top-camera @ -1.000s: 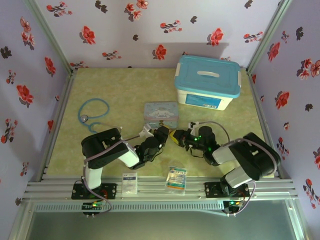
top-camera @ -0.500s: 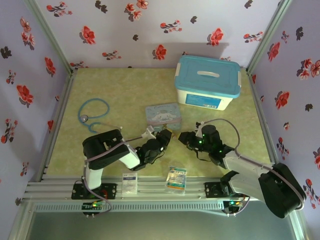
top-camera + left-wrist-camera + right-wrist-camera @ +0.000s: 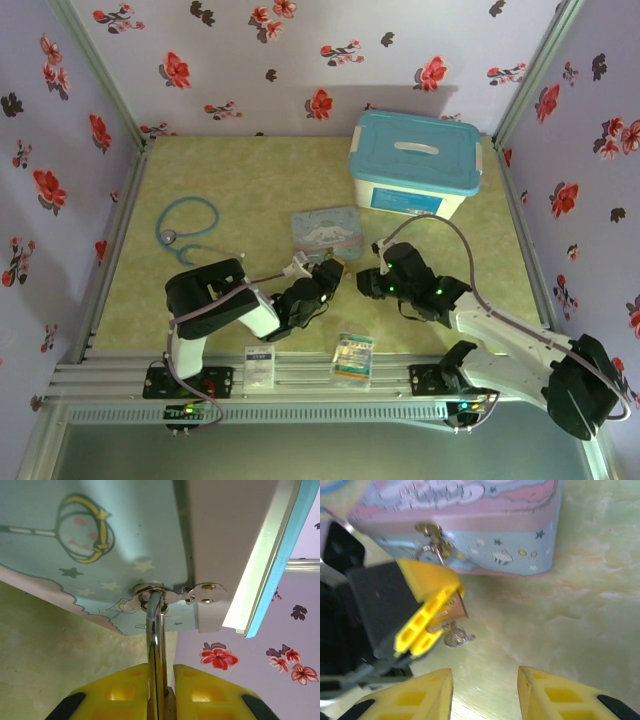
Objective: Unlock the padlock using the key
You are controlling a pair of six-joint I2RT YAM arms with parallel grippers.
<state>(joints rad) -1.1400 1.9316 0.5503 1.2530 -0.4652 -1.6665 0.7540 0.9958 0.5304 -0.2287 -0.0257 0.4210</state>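
Note:
The brass padlock hangs by its steel shackle from the hasp of the pastel cartoon tin. My left gripper is shut on the padlock body, its yellow fingers pressing both sides. The small metal key sticks out of the padlock's underside. My right gripper is open, a short way back from the key, with nothing between its fingers. In the top view my right gripper sits just right of the left one.
A white box with a blue lid stands at the back right. The blue stethoscope lies to the left. Two small packets rest on the near rail. Flowered walls close in three sides.
My right gripper has drawn back to the right from the padlock, leaving the key in it, and its arm has stretched out lower. The left gripper has kept its hold.

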